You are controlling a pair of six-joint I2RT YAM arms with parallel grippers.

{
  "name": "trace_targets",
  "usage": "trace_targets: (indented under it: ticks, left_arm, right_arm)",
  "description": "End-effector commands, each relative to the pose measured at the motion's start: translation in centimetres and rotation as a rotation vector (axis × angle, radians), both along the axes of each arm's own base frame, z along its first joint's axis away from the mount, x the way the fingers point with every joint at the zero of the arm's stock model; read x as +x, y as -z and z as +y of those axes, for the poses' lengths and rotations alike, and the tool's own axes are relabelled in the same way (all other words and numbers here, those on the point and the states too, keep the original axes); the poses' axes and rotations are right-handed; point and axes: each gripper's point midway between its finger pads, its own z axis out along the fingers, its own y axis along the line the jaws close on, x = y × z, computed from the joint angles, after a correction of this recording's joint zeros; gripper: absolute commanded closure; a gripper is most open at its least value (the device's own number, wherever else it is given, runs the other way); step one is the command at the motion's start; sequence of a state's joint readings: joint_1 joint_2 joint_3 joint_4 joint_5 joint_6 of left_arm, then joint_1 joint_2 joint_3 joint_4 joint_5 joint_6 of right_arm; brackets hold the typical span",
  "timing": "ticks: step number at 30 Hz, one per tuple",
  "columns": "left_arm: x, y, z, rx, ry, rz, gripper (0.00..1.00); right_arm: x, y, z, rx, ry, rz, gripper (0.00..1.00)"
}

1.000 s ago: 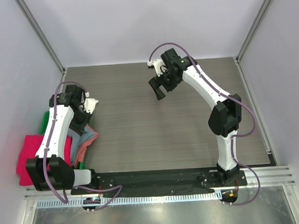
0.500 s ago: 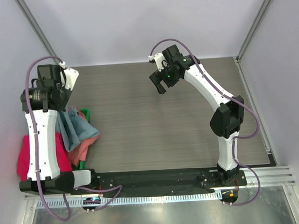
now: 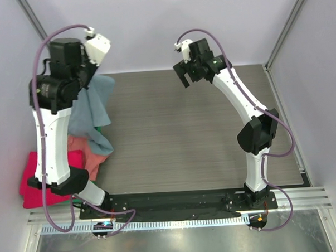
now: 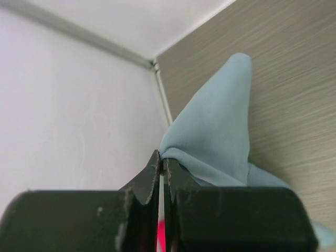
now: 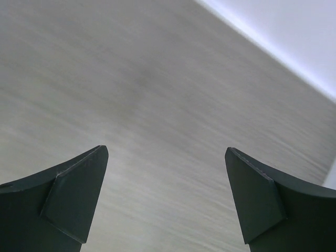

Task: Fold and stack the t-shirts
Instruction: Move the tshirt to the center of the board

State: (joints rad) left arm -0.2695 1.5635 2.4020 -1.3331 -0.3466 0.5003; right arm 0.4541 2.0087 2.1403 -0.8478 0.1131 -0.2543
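My left gripper [image 3: 88, 80] is raised high at the far left and shut on a bunched fold of the slate-blue t-shirt [image 3: 92, 110], which hangs down from it. In the left wrist view the jaws [image 4: 161, 161] pinch the blue cloth [image 4: 218, 126]. The shirt's lower end trails onto the salmon-pink t-shirt [image 3: 84, 156], which lies crumpled at the table's left edge. The crimson-pink t-shirt [image 3: 30, 181] lies further left, partly behind the left arm. My right gripper [image 3: 183, 76] is open and empty, high over the far middle of the table [image 5: 165, 151].
A sliver of the green bin [image 3: 100, 128] shows under the hanging blue shirt. White walls and metal frame posts [image 3: 41, 31] close in the left, back and right. The grey wood-grain table [image 3: 185, 142] spreads between the arms.
My left arm has swung up and back, lifting the blue shirt off the pile until it hangs. My right gripper has moved a little farther back and turned.
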Motion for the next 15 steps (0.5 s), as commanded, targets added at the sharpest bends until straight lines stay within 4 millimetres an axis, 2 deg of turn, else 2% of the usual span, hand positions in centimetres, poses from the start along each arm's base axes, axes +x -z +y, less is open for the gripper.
trace_targets:
  ticks: [1,2,3,5,6,8,12,15]
  left_arm:
    - [2.3,-2.2,-4.3,0.041,0.111,-0.12,1.0]
    - [2.6,-2.1,-5.3,0.042,0.133,-0.116,1.0]
    - [3.3,-1.7,-7.4,0.035,0.174,-0.107,1.0]
    - [3.8,-1.6,-9.4,0.005,0.219,-0.108,1.0]
    - [3.7,-1.9,-11.2,-0.017,0.266,-0.118,1.0]
    - [4.5,-1.4,-14.2,-0.021,0.327,-0.124,1.0]
    - [5.7,0.2,-19.1,-0.026,0.426,-0.118,1.0]
    - [6.4,-0.6,-22.9,-0.056,0.489,-0.183,1.0]
  right_arm:
    - [1.9,-10.8,-4.5,0.108,0.13,-0.277,0.0]
    - [1.9,-11.3,-5.2,0.106,0.139,-0.289,0.0]
    - [1.9,-11.6,-6.1,0.098,0.151,-0.297,0.0]
    - [1.1,-13.0,-7.5,0.09,0.164,-0.326,0.0]
    - [0.7,-12.4,-8.0,0.076,0.167,-0.314,0.0]
    - [-0.4,-12.6,-9.6,0.051,0.186,-0.321,0.0]
    - [-2.0,-12.2,-12.2,0.015,0.236,-0.319,0.0]
    - [-2.8,-11.9,-14.9,-0.006,0.309,-0.319,0.0]
